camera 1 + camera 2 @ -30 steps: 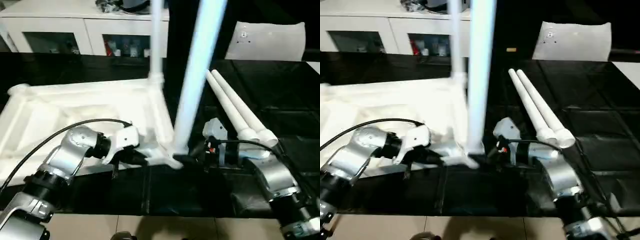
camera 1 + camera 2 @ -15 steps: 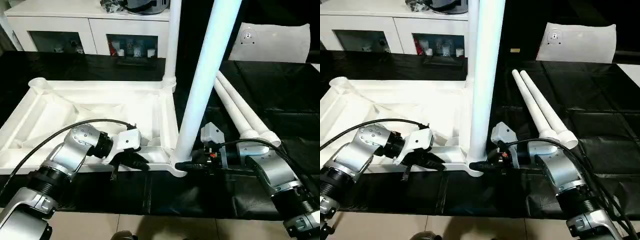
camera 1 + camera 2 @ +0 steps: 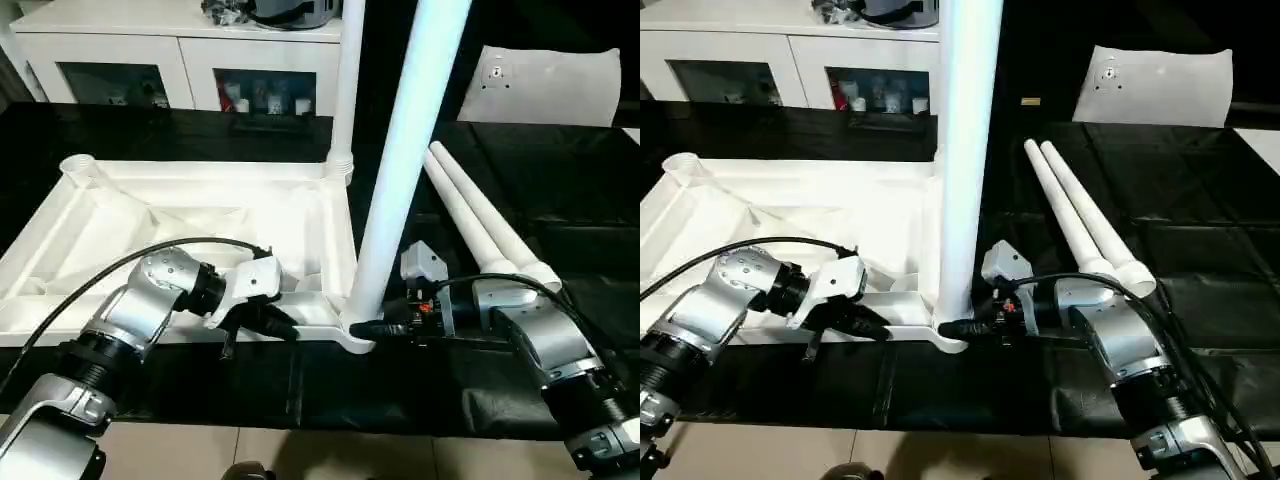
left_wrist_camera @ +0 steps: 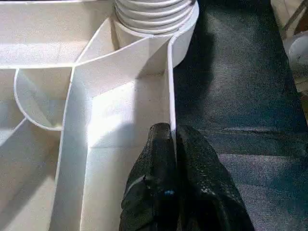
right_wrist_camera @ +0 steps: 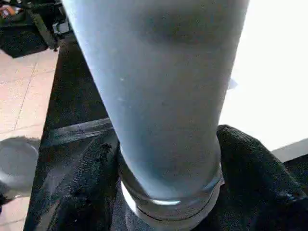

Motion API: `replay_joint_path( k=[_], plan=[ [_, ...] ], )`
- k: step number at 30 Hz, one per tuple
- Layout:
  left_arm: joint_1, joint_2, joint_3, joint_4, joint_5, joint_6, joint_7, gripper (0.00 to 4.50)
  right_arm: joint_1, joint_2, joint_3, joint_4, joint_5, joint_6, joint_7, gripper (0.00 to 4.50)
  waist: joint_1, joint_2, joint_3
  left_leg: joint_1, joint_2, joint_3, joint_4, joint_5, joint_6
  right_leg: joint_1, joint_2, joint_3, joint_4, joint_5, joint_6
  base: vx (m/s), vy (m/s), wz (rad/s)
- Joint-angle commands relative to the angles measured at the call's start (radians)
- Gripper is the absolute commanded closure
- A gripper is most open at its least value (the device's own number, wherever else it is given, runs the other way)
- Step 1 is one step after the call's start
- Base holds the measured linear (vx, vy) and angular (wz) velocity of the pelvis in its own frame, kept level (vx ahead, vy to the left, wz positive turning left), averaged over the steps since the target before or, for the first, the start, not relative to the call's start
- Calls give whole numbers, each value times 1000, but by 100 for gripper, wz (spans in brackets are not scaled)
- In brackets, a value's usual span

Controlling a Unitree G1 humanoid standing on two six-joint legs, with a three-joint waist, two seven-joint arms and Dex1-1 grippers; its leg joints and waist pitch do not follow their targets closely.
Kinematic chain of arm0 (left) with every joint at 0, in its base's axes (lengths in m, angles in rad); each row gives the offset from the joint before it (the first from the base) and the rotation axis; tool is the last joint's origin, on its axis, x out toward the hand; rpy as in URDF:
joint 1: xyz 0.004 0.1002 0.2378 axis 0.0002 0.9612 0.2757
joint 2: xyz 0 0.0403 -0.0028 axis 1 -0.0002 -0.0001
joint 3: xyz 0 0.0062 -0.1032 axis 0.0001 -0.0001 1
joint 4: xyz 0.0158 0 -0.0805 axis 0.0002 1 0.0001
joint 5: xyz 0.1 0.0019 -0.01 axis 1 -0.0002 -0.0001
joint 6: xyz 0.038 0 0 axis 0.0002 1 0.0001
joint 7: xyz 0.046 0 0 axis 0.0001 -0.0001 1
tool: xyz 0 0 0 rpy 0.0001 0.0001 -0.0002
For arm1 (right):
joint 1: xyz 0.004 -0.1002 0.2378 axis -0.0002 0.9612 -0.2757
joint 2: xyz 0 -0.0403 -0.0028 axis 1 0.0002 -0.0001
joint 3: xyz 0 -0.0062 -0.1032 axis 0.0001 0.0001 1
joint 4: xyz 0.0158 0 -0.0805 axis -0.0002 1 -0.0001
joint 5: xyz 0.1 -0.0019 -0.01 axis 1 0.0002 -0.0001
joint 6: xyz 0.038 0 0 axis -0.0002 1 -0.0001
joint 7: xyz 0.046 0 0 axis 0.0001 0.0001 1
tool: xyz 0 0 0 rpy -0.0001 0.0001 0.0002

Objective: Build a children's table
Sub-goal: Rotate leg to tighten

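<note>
The children's table top (image 3: 40,250) lies ribbed side up on the black table. One white leg (image 3: 347,80) stands in its far right corner socket. A second leg (image 3: 405,150) stands in the near right socket. My right gripper (image 3: 365,328) is shut on this leg's base, with a black finger (image 5: 255,178) pressed against each side. My left gripper (image 4: 172,132) is shut on the table top's near rim wall, a little left of that corner. Two more legs (image 3: 480,220) lie side by side on the cloth to the right. The far left socket (image 3: 75,165) stands empty.
A white cabinet with glass doors (image 3: 180,70) runs along the back. A flat white sheet with a round fitting (image 3: 550,85) leans at the back right. The black table's front edge meets tan floor (image 3: 350,455) just below my forearms.
My right gripper's fingers have closed in around the base of the near leg. The left gripper keeps its hold on the rim. The whole picture shifted with the camera.
</note>
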Motion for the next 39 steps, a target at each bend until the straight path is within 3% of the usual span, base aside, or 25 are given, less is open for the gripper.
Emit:
replay_joint_path(
  k=[1, 6, 7, 9, 13, 15, 16, 18, 21, 23, 25, 29, 33, 35, 39],
  plan=[
    [-15, -25, 23, -26, -2, 19, 73, 450, 15, 45, 12, -20, 22, 22, -39, 178, -6, 6, -59, 10, 59, -20, -72, -253, 16, 41, -101, 63, -88, -396, -151, 0, 0, 0],
    [0, -170, 136, -122, -26, 258, 372, 450, 26, 274, -68, 23, -31, 83, -458, 178, -26, 5, -59, 10, 56, -28, -76, -271, -20, 40, -104, 58, -94, -457, -129, 0, 0, 0],
    [0, -174, 139, -126, -27, 265, 379, 450, 26, 280, -71, 25, -32, 84, -469, 178, -37, 7, -61, 7, 57, -30, -77, -268, -16, 43, -102, 59, -92, -426, -127, 0, 0, 0],
    [13, -259, 170, -175, -6, 351, 517, 450, 10, 377, -97, 56, -55, 107, -631, 178, -45, 4, -63, 4, 55, -26, -74, -243, -10, 43, -101, 63, -89, -362, -146, 0, 0, 0],
    [26, -318, 171, -204, 17, 384, 595, 450, -6, 427, -104, 84, -82, 107, -727, 178, -51, 2, -66, -2, 47, -20, -67, -182, 21, 49, -96, 65, -85, -305, -154, 0, 0, 0],
    [37, -339, 159, -213, 27, 380, 623, 450, -7, 444, -105, 90, -91, 88, -755, 178, -53, 6, -65, -3, 51, -19, -68, -162, 25, 46, -95, 65, -82, -270, -159, 0, 0, 0],
    [39, -338, 157, -211, 29, 375, 629, 450, -5, 446, -107, 86, -89, 82, -754, 143, -53, 5, -66, -2, 50, -19, -68, -164, 26, 47, -94, 65, -82, -267, -159, 0, 0, 0],
    [41, -330, 154, -212, 35, 378, 628, 450, 0, 448, -112, 74, -91, 76, -746, 108, -55, 5, -67, -4, 51, -20, -69, -167, 32, 49, -93, 65, -79, -251, -158, 0, 0, 0],
    [48, -296, 150, -221, 50, 393, 617, 450, 18, 445, -126, 30, -86, 77, -738, 102, -58, 6, -67, -4, 52, -20, -69, -173, 34, 48, -93, 66, -79, -247, -157, 0, 0, 0],
    [53, -271, 150, -225, 51, 392, 604, 450, 34, 427, -125, -3, -80, 69, -718, 60, -59, 7, -65, -7, 50, -20, -70, -175, 35, 49, -94, 66, -79, -249, -153, 0, 0, 0],
    [58, -250, 149, -230, 52, 388, 589, 450, 50, 410, -127, -32, -70, 65, -696, 51, -63, 3, -66, -8, 51, -20, -70, -175, 40, 51, -94, 67, -78, -247, -149, 0, 0, 0],
    [54, -194, 145, -204, 43, 333, 516, 450, 105, 315, -114, -108, -51, 64, -593, 11, -68, 2, -65, -10, 49, -19, -67, -173, 51, 52, -91, 66, -81, -256, -144, 0, 0, 0],
    [50, -142, 122, -186, 25, 269, 418, 450, 138, 233, -108, -160, -37, 64, -484, 3, -69, -1, -66, -11, 48, -17, -63, -162, 62, 51, -90, 66, -79, -246, -148, 0, 0, 0],
    [51, -112, 106, -184, 12, 244, 362, 450, 147, 189, -105, -180, -31, 61, -423, 3, -65, 6, -69, -9, 52, -19, -62, -145, 70, 49, -91, 66, -73, -214, -162, 0, 0, 0],
    [54, -59, 72, -176, -3, 183, 244, 450, 144, 112, -103, -185, -7, 52, -321, 3, -53, 4, -67, -8, 52, -16, -61, -156, 75, 46, -92, 65, -77, -234, -164, 0, 0, 0]
  ],
)
